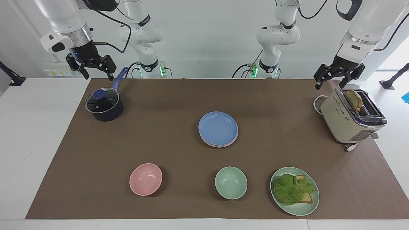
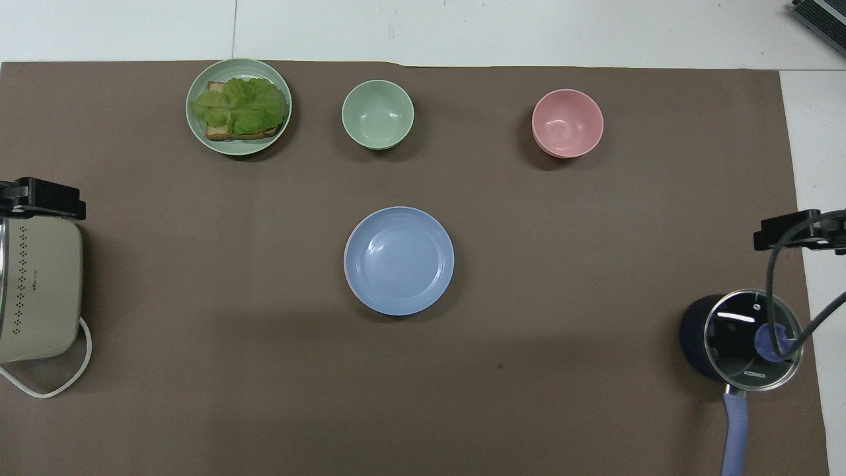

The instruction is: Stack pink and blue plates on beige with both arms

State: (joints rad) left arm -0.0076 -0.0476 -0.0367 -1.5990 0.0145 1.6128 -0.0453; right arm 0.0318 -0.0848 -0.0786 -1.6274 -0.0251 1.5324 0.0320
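Note:
The blue plate (image 1: 218, 127) (image 2: 399, 260) lies on top of a low stack at the middle of the brown mat. A thin rim of the pink plate (image 1: 220, 145) (image 2: 346, 263) shows just under it. The beige plate is hidden in both views. My right gripper (image 1: 98, 75) (image 2: 798, 231) hangs open and empty in the air beside the pot at the right arm's end. At the other end, my left gripper (image 1: 329, 85) (image 2: 43, 198) is open and empty above the toaster's edge. Both are well away from the stack.
A dark pot (image 1: 104, 107) with a glass lid stands at the right arm's end, a beige toaster (image 1: 351, 117) holding toast at the left arm's end. Farther from the robots than the stack stand a pink bowl (image 1: 145, 179), a green bowl (image 1: 230, 182) and a green plate (image 1: 306, 207) with lettuce and toast.

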